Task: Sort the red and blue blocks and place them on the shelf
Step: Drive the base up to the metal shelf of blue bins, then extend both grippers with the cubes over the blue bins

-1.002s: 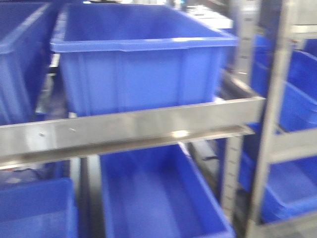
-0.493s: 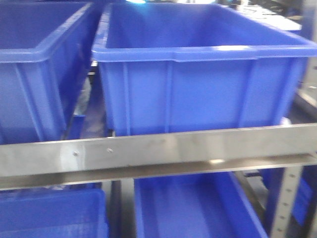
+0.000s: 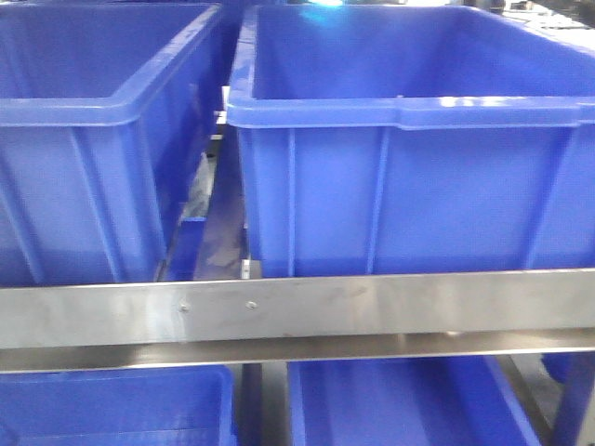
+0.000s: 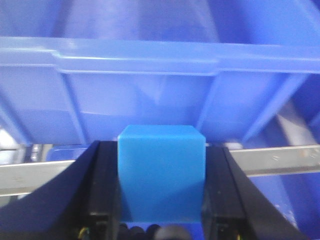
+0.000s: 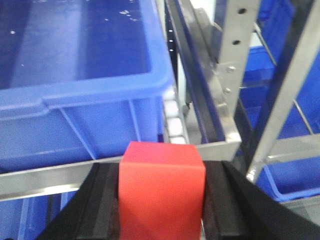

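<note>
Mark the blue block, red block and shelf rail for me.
blue block [image 4: 161, 172], left wrist view, front face.
red block [image 5: 161, 192], right wrist view, front face.
shelf rail [image 3: 390, 305], front view, bare flat face.

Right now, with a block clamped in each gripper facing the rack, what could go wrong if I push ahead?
1. The left gripper holds the blue block level with the wall of a blue bin, below its rim. Driving straight forward would likely ram it.
2. The right gripper holds the red block close to the steel rail and the upright post. A forward or rightward move might clip them.
</note>
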You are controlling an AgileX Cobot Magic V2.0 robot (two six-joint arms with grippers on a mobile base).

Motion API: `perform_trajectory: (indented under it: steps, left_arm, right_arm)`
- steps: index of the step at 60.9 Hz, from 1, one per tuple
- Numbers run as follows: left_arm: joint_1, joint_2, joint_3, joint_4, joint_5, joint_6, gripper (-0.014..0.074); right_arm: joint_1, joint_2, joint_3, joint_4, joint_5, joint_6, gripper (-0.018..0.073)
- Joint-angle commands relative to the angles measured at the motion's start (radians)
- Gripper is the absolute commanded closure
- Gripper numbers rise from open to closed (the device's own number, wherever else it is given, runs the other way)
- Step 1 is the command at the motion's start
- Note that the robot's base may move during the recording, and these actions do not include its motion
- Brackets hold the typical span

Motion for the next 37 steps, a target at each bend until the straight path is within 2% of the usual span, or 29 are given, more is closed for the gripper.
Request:
perform_trajectory:
  steps: [1,37]
  left_arm:
    - [-0.001,0.004,-0.032,0.007,-0.084,-0.007,0.0470]
    - [-0.001,0.004,-0.032,0.007,-0.084,-0.007,0.0470]
  right_arm:
    - [-0.007,0.003,-0.029,-0.005,-0.080,-0.002,0.0510]
    - [-0.007,0.003,-0.029,-0.005,-0.080,-0.002,0.0510]
